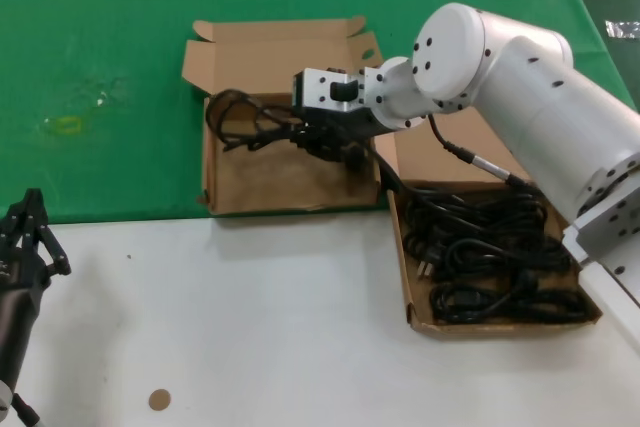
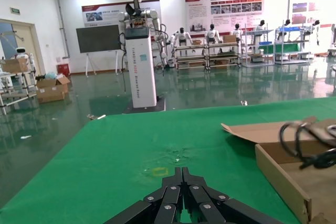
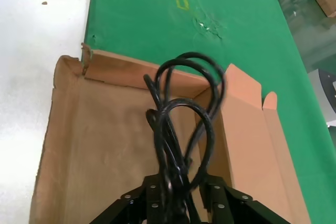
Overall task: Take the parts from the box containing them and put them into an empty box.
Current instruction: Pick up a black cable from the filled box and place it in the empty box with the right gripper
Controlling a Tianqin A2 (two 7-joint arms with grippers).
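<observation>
Right arm: reaching toward 10 o'clock over the taller-walled box [image 1: 290,182]. Right gripper [image 1: 322,139]: pinching one coiled black cord [image 1: 245,119], which is hanging above that box's floor. Shallow box [image 1: 410,292], at 4 o'clock: holding the remaining cords [image 1: 495,267]. Left gripper [image 1: 35,232]: idling at 8 o'clock, fingers pressed together.

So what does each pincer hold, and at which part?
Right pincer grips a coiled cord at one end of its bundle, above the taller box. Left pincer holds nothing.
</observation>
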